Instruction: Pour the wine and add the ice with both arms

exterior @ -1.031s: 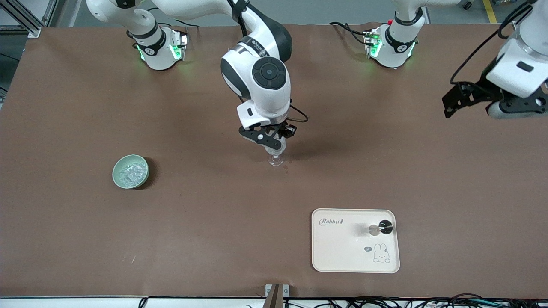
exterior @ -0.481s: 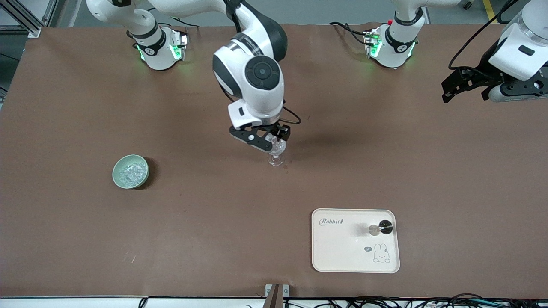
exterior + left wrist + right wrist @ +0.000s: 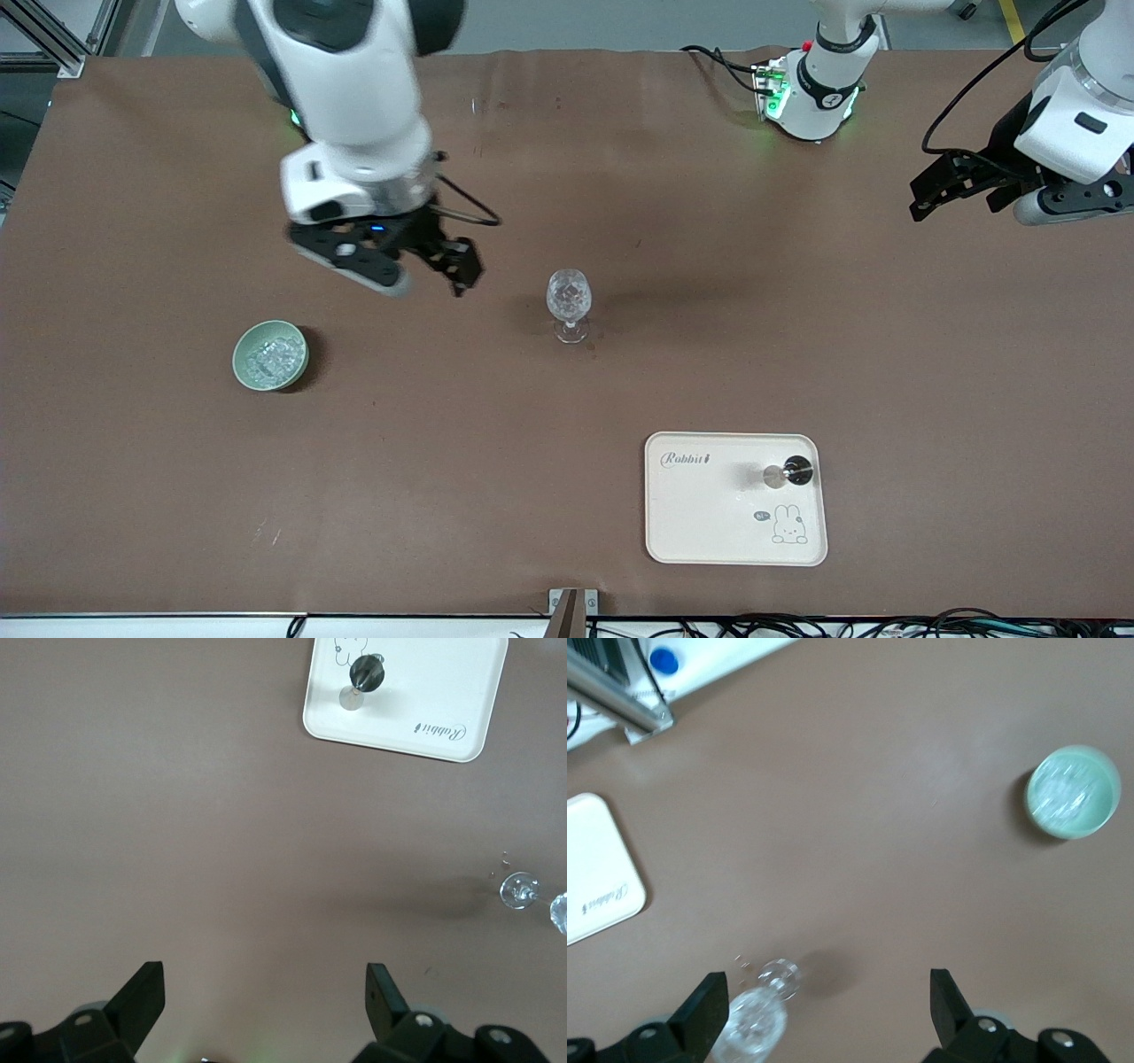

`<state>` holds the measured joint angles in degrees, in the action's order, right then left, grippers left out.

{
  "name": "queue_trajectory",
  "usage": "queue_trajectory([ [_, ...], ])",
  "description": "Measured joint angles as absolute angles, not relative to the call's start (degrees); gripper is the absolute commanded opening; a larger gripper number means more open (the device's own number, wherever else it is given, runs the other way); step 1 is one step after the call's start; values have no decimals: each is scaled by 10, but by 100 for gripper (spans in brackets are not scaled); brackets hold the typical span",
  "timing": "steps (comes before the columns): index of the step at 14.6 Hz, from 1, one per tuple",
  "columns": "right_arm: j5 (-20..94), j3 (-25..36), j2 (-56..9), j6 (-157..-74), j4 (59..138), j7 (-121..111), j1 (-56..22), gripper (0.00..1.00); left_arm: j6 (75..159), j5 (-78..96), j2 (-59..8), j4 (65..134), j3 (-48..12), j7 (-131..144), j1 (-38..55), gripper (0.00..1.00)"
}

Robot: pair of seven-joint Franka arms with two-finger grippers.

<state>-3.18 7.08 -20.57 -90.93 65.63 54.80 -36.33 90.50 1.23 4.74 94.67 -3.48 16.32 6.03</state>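
Observation:
A clear faceted wine glass (image 3: 568, 301) stands upright near the middle of the brown table. It also shows in the right wrist view (image 3: 757, 1014) and at the edge of the left wrist view (image 3: 523, 890). A pale green bowl (image 3: 270, 354) holds glittering ice (image 3: 268, 358) toward the right arm's end; the right wrist view shows the bowl too (image 3: 1072, 791). My right gripper (image 3: 416, 270) hangs open and empty in the air over the table between bowl and glass. My left gripper (image 3: 939, 186) is open and empty, raised over the left arm's end of the table.
A cream tray (image 3: 709, 523) with a rabbit drawing lies nearer the front camera than the glass. A small black-and-silver stopper (image 3: 788, 474) lies on it. The left wrist view also shows the tray (image 3: 425, 700). A few small drops mark the cloth beside the glass foot.
My right gripper has left the glass, risen and swung toward the bowl. The glass stands alone now. My left gripper has drifted slightly toward the bases.

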Motion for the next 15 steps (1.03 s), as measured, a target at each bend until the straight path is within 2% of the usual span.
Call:
queue_trajectory([
  [3, -33, 72, -176, -894, 657, 429, -287, 100, 913, 12, 39, 947, -35, 168, 61, 100],
  [8, -33, 73, -124, -800, 666, 235, -170, 100, 923, 12, 36, 946, -36, 168, 61, 100],
  [12, -32, 69, -68, -797, 737, 111, -74, 100, 923, 12, 33, 946, -35, 168, 61, 100],
  [15, -30, 54, -19, -833, 817, 50, -16, 100, 923, 12, 33, 945, -34, 168, 57, 100],
])
